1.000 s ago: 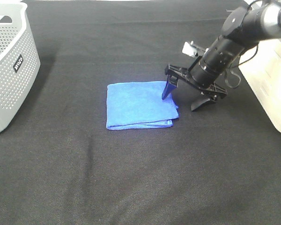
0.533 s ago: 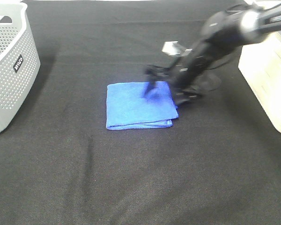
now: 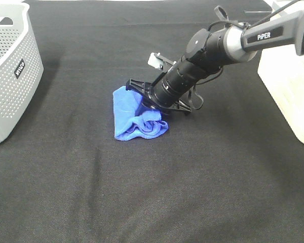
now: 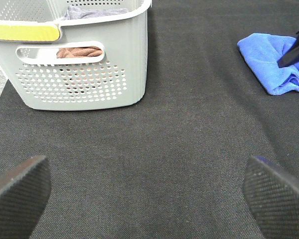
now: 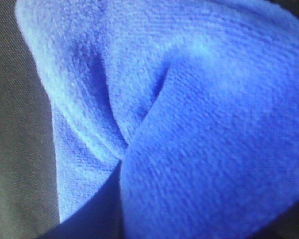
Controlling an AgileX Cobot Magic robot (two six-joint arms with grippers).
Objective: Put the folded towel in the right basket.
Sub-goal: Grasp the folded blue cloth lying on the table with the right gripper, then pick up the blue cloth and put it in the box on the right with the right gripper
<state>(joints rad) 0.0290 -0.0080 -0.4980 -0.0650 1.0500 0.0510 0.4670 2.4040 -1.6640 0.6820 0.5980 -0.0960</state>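
Note:
The blue towel point(image 3: 137, 119) lies bunched and crumpled on the black table, no longer flat. My right gripper point(image 3: 148, 100) is pressed down into its right part, with the fingertips buried in the cloth, and appears shut on it. The right wrist view is filled with pinched blue towel point(image 5: 189, 124). The towel also shows in the left wrist view point(image 4: 269, 59). The right basket point(image 3: 293, 91), white, stands at the right edge. My left gripper point(image 4: 149, 199) is open and empty, well away from the towel, with one finger pad point(image 4: 17, 191) at each lower corner of its view.
A grey perforated basket point(image 3: 10, 76) stands at the left edge; it also shows in the left wrist view point(image 4: 79, 74) and holds grey and brown cloths. The black tablecloth point(image 3: 142, 192) covers the whole table.
My right gripper has moved left from the towel's right edge onto the towel. The flat folded towel has been gathered into a crumpled bunch under it.

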